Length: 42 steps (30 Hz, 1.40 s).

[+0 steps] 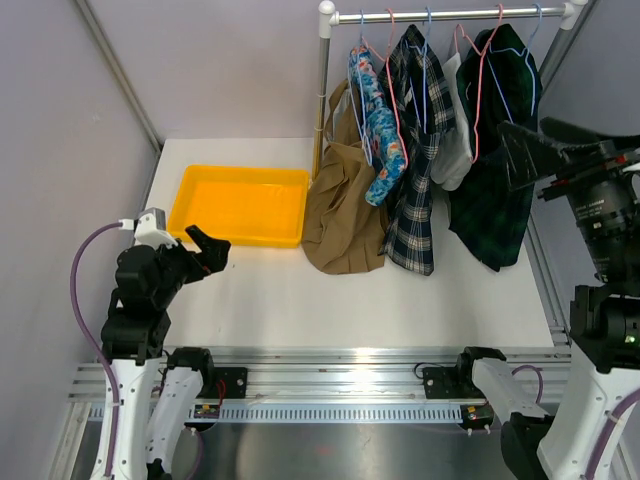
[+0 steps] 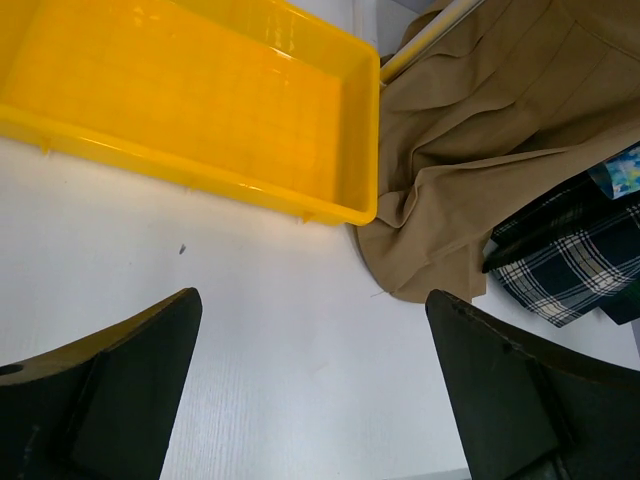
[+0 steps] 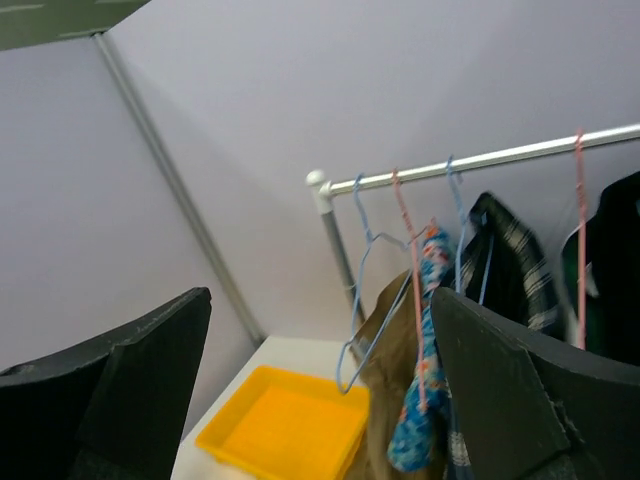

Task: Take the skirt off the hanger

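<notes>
While the skirt [image 1: 343,205] droops from its hanger [image 3: 356,300] toward 12 o'clock, hem pooled on the table [image 1: 300,310] beside the yellow tray [image 1: 240,240], both grippers gape wide and empty. The left gripper [image 2: 312,300] sits at 9 o'clock, seemingly facing the hem, and the right gripper [image 3: 320,300] is raised at 2 o'clock, probably for the rail [image 3: 500,157].

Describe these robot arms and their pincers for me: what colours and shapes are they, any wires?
The left arm and right arm have black joints on white lower segments. A lilac cable loops beside the left one, which carries a small white box near its wrist. The left pincer and right pincer each have two broad, matte black, wedge-shaped fingers.
</notes>
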Available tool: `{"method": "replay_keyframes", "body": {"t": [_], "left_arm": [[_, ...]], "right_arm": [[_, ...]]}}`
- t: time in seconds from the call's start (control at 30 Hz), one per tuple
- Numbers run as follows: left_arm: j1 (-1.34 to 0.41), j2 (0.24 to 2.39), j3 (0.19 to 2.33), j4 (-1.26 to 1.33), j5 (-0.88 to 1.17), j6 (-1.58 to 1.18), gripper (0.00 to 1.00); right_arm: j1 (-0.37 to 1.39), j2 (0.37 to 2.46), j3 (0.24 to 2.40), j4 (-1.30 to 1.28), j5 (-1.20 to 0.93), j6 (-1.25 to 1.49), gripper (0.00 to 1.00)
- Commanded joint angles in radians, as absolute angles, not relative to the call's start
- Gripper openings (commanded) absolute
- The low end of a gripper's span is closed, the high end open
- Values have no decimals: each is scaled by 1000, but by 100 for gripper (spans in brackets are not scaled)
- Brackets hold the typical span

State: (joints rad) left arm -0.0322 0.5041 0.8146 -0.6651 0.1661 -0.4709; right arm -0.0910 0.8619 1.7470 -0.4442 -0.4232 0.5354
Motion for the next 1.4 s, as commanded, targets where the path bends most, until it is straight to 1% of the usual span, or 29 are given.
{"method": "replay_keyframes", "body": {"t": [0.0, 0.03, 0.07, 0.1, 0.13, 0.17, 0.2, 0.23, 0.27, 0.3, 0.37, 0.4, 0.5, 0.57, 0.63, 0.73, 0.9, 1.0, 1.03, 1.13, 1.17, 1.23, 1.37], "left_arm": [[-31, 488, 822, -661, 146, -448, 99], [-31, 482, 822, -658, 150, -446, 99], [-31, 474, 822, -655, 156, -442, 99], [-31, 453, 807, -650, 147, -443, 99], [-31, 443, 804, -643, 144, -445, 99], [-31, 440, 805, -644, 143, -445, 99], [-31, 437, 805, -643, 149, -443, 99], [-31, 440, 804, -641, 155, -443, 99], [-31, 442, 804, -640, 163, -442, 99], [-31, 443, 802, -638, 166, -442, 99], [-31, 445, 799, -637, 167, -442, 99], [-31, 446, 799, -635, 170, -442, 99], [-31, 443, 799, -635, 172, -442, 99], [-31, 439, 798, -635, 169, -442, 99], [-31, 434, 798, -634, 169, -442, 99], [-31, 436, 796, -632, 170, -442, 99], [-31, 440, 795, -632, 169, -443, 99], [-31, 440, 792, -629, 167, -445, 99], [-31, 442, 792, -629, 169, -446, 99], [-31, 448, 790, -626, 170, -446, 99], [-31, 451, 790, -627, 170, -448, 99], [-31, 457, 790, -626, 170, -448, 99], [-31, 459, 792, -630, 166, -448, 99]], "right_arm": [[-89, 927, 1818, -427, -304, 344, 99], [-89, 916, 1798, -375, -290, 312, 100], [-89, 905, 1742, -260, -228, 293, 100], [-89, 914, 1730, -223, -142, 308, 99], [-89, 936, 1735, -210, 32, 299, 99], [-89, 972, 1799, -233, 98, 281, 99], [-89, 1083, 1859, -271, 144, 244, 100], [-89, 1153, 1932, -320, 222, 227, 99], [-89, 1225, 2085, -418, 248, 221, 100], [-89, 1362, 2156, -457, 267, 187, 100], [-89, 1481, 2314, -511, 284, 146, 100], [-89, 1576, 2351, -514, 281, 106, 99], [-89, 1701, 2425, -503, 311, 77, 99], [-91, 1777, 2451, -499, 296, 69, 99], [-91, 1828, 2485, -514, 262, 69, 95], [-101, 1928, 2516, -522, 273, 72, 94], [-127, 2009, 2560, -525, 252, 101, 92], [-140, 2043, 2585, -526, 220, 115, 82], [-144, 2048, 2588, -528, 212, 118, 70], [-155, 2066, 2600, -540, 193, 138, 45], [-156, 2069, 2600, -538, 190, 146, 32], [-164, 2068, 2599, -546, 176, 150, 26], [-173, 2054, 2583, -558, 138, 169, 23]]}}
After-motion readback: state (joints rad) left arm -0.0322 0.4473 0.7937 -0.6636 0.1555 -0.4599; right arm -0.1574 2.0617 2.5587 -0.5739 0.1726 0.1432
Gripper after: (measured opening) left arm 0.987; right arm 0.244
